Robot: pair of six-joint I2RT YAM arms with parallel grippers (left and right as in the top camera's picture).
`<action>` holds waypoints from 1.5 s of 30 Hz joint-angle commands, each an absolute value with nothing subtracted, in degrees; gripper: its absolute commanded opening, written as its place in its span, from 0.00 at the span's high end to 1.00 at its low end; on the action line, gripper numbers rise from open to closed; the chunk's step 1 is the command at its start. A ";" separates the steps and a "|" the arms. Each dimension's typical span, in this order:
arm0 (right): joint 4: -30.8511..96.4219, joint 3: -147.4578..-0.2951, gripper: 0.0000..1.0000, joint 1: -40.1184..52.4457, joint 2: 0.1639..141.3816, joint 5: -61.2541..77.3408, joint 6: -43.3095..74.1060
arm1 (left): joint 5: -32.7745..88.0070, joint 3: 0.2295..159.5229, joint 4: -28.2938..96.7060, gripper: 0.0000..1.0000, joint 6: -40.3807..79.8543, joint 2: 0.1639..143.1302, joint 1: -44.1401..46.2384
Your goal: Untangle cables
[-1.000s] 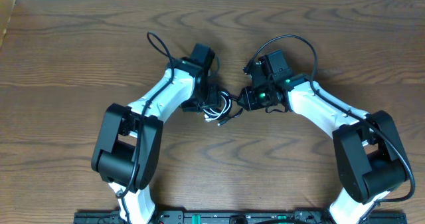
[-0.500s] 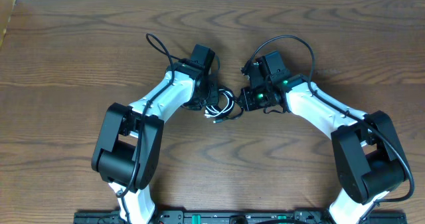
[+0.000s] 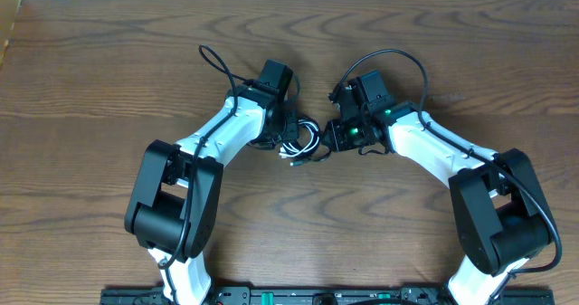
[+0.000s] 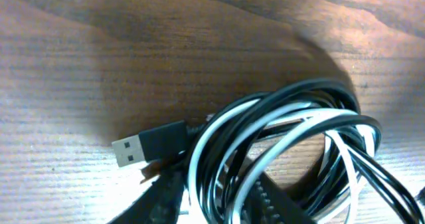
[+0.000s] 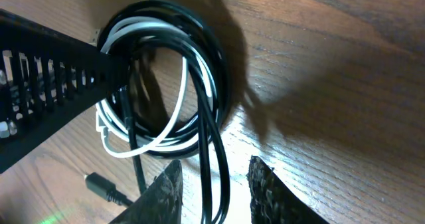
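We take the cables [image 3: 304,143] as our landmark: they lie as one loose coil on the wooden table [image 3: 109,61], roughly midway across it and somewhat toward its far edge, with one gripper on each side. The left gripper [image 3: 288,135] is down on the coil's left edge, and the right gripper [image 3: 333,135] is just beside its right edge. From the left wrist we see the coil [image 4: 222,151] filling the lower right of the view, black and white loops laid over one another. A black USB plug [image 4: 129,151] sticks out from the coil's left side and lies flat on the wood. The left gripper [image 4: 219,201] has its fingers set narrowly on either side of several strands at the near edge of the coil. We cannot tell whether they actually pinch those strands or only bracket them. From the right wrist the coil [image 5: 206,58] sits ahead of the right gripper [image 5: 214,191], whose claw is partly open. A black cable [image 5: 216,157] trails out of the coil between its fingers, and bare wood shows beside that cord, so nothing is clamped. The white cable [image 5: 184,84] loops inside the coil, and a small dark plug [image 5: 99,184] lies just outside its lower edge.
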State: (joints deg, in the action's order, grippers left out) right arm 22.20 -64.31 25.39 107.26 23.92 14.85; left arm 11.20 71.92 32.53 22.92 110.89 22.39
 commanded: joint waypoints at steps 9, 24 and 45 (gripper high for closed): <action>21.39 -63.94 0.71 25.82 107.98 22.83 14.74 | 10.41 71.66 31.73 0.76 22.55 111.57 22.48; 20.29 -63.94 0.70 19.90 107.98 36.80 6.04 | 32.88 71.75 32.05 0.92 1.21 111.55 17.61; 21.63 -63.94 0.71 13.61 107.98 46.87 2.72 | 51.09 71.75 31.75 0.92 -1.48 111.55 14.48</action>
